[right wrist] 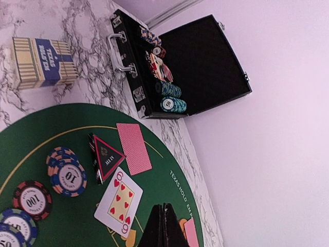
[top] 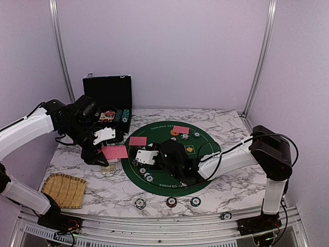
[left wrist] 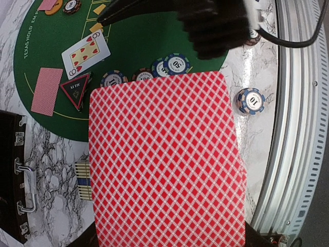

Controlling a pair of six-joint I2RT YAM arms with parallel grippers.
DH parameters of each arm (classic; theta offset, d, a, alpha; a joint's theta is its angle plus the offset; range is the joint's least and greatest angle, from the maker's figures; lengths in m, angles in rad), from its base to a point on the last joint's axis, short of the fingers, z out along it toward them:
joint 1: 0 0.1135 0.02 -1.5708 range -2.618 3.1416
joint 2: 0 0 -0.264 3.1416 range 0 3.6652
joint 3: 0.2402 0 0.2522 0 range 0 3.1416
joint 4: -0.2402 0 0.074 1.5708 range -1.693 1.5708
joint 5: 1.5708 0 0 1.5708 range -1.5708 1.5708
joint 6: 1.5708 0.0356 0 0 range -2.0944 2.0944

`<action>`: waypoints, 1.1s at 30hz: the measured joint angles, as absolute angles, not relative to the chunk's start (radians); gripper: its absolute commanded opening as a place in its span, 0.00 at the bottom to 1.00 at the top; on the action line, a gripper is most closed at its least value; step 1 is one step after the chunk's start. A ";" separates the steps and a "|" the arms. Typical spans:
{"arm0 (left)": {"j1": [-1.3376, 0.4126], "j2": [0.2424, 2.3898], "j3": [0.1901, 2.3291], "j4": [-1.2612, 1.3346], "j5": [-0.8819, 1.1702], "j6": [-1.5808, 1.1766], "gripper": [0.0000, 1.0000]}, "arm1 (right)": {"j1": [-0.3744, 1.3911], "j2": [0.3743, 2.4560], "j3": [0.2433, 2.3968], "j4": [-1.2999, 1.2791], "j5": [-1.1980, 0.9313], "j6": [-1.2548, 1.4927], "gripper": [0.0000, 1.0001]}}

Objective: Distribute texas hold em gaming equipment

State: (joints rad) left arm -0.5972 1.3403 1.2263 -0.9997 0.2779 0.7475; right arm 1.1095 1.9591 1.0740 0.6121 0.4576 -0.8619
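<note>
My left gripper (top: 110,153) is part open around a red-backed card (left wrist: 164,159) and holds it above the table's left side, at the edge of the green felt (top: 205,149). The card hides its fingers. My right gripper (right wrist: 165,216) is shut and empty, hovering over the felt (right wrist: 77,134) next to a face-up six of hearts (right wrist: 118,200). A dark triangular button (right wrist: 105,157) and a face-down card (right wrist: 134,148) lie beyond it. Striped chips (left wrist: 172,64) sit in a row on the felt. A second face-down card (top: 180,129) lies by an orange button (top: 175,134).
The open black chip case (top: 109,98) stands at the back left with chips inside. A card box (top: 108,167) lies below my left gripper. A woven straw mat (top: 64,189) is at the front left. Several chips (top: 171,201) line the front edge.
</note>
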 measured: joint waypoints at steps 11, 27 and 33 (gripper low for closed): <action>-0.596 1.293 1.228 -1.001 0.268 0.745 0.00 | 1.126 1.904 1.029 0.548 0.443 -0.650 0.48; -0.595 1.293 1.228 -1.001 0.270 0.745 0.00 | 0.839 2.222 1.687 0.045 0.123 -0.136 0.34; -0.594 1.293 1.227 -1.002 0.271 0.746 0.00 | 0.795 2.400 1.923 -0.186 0.022 -0.049 0.23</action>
